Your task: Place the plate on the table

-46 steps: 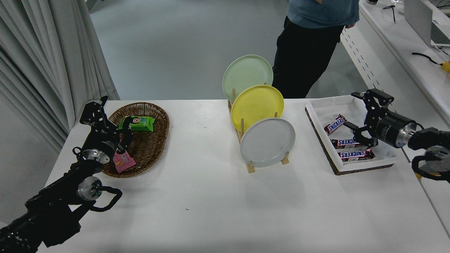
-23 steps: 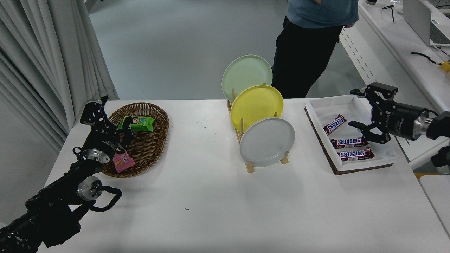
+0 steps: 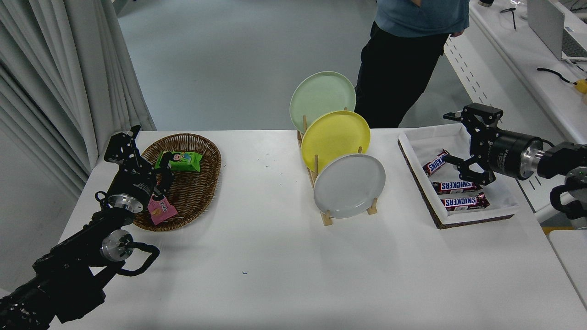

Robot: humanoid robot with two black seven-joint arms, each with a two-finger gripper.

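The light-gray plate [image 3: 349, 185] stands on edge in the front slot of a wooden rack [image 3: 326, 217] near the middle of the white table [image 3: 275, 275]. Behind it stand a yellow plate [image 3: 335, 136] and a pale green plate [image 3: 322, 95]. My right gripper [image 3: 447, 137] is open and empty, held above the white tray at the right, well to the right of the gray plate. My left gripper [image 3: 146, 153] is parked at the lower left over the wicker basket.
A wicker basket [image 3: 183, 183] with a green packet and a pink packet sits at the left. A white-lined tray [image 3: 458, 174] with three Snickers bars sits at the right. A person [image 3: 408, 59] stands at the far side. A white desk with a laptop [image 3: 545, 41] is at the right.
My right gripper moved right and up, then back left and a little higher over the tray. The plates and the left arm have not moved.
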